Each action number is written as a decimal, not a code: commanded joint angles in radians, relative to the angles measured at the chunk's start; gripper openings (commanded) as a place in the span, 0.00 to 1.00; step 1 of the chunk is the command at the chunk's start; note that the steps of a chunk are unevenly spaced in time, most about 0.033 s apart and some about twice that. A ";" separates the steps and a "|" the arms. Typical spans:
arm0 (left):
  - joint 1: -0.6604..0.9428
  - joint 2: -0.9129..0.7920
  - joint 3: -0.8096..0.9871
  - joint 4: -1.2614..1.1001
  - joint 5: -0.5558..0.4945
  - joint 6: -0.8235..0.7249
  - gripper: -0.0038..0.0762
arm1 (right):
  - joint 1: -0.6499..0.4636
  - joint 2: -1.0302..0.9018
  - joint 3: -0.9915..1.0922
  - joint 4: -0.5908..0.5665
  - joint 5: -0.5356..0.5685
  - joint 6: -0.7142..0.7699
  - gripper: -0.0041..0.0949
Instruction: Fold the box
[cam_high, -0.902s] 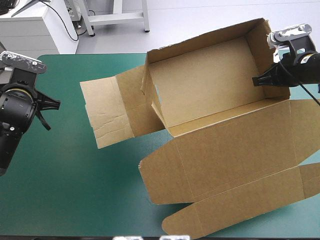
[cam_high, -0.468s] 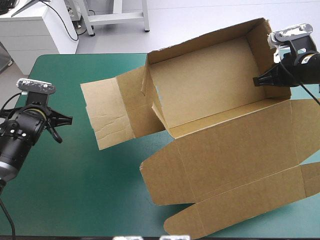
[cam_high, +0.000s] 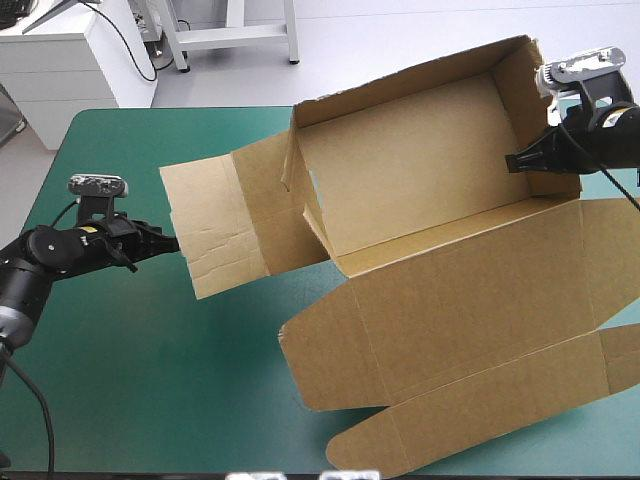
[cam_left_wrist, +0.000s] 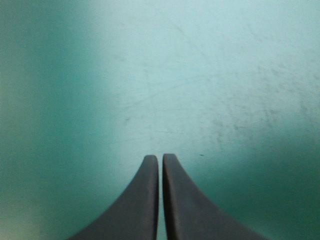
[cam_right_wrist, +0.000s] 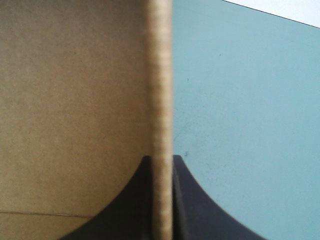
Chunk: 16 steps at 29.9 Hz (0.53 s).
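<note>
Here, a teal-green cover (cam_high: 150, 380) underlies the box (cam_high: 420, 190).

Left arm: I reach in from the table's left side, stretched out low and nearly level, wrist pointing rightward. My left gripper (cam_high: 166, 241): both black fingers (cam_left_wrist: 142, 205) are pressed together into one pointed arch, with only a hairline slit between them. Right arm: I come in from the right side, wrist pointing leftward. My right gripper (cam_high: 513, 161): its fingers (cam_right_wrist: 132, 210) are all but closed, pinching one wall of the box (cam_high: 400, 190) edge-on between them.
</note>
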 joint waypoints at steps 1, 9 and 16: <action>0.002 0.031 -0.025 -0.210 0.034 0.118 0.07 | -0.009 -0.037 -0.030 0.038 -0.012 0.003 0.02; 0.002 0.117 -0.025 -0.663 0.295 0.380 0.07 | -0.009 -0.035 -0.030 0.046 -0.027 0.005 0.02; 0.002 0.120 -0.025 -0.946 0.520 0.501 0.07 | -0.009 -0.023 -0.028 0.063 -0.027 0.009 0.02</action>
